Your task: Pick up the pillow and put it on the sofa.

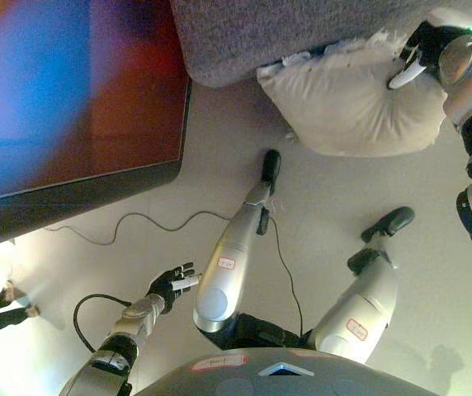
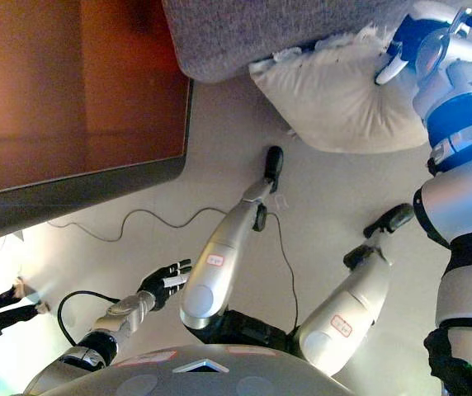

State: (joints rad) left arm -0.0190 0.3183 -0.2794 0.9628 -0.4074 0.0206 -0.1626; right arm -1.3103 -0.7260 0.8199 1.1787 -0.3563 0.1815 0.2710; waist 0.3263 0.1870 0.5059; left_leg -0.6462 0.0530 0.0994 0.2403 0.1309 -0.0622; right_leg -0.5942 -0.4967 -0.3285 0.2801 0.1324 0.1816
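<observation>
Currently right hand (image 1: 422, 51) clamped on cream pillow's (image 1: 347, 103) right end, grey sofa (image 1: 302, 29) just above; left hand (image 1: 172, 282) open, far off.

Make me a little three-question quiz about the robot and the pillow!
1. True or false: the pillow lies on top of the sofa.
2. Which hand grips the pillow? A) left hand B) right hand
3. Fill in: the left hand holds ____.

Key: 1. False; it is held up off the floor at the sofa's edge. 2. B, the right hand, fingers curled into the pillow's corner. 3. Nothing; it hangs low, fingers relaxed.
</observation>
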